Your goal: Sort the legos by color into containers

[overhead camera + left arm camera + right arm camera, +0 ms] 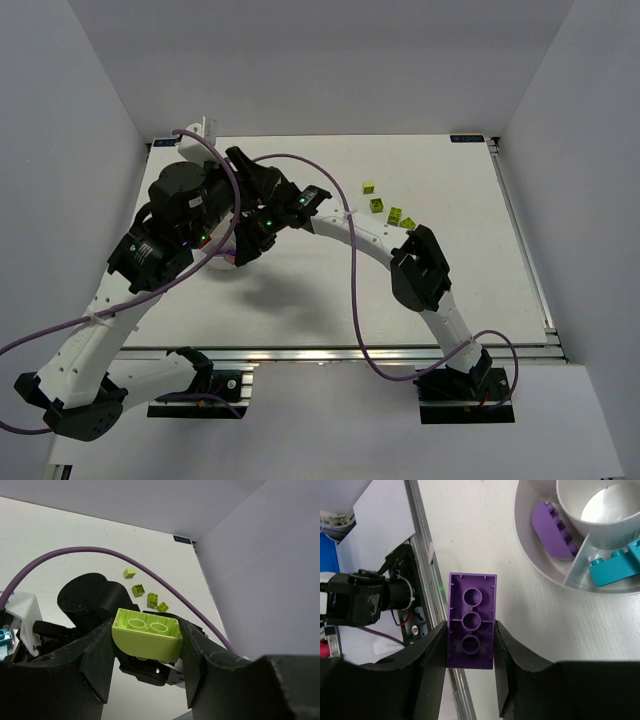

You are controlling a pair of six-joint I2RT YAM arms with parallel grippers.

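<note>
Bricks (pixel 376 206), four lime ones, are left loose on the counter (pixel 480 250). A lime brick (pixel 146 630) is gripped in the left pincer (pixel 147 647), a purple brick (pixel 471 610) in the right pincer (pixel 470 645) beside the white dish (pixel 527 545).

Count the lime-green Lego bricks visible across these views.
5. One lime-green brick sits clamped in the left gripper; four more lie in a row on the table. Others may hide beneath the arms.
</note>
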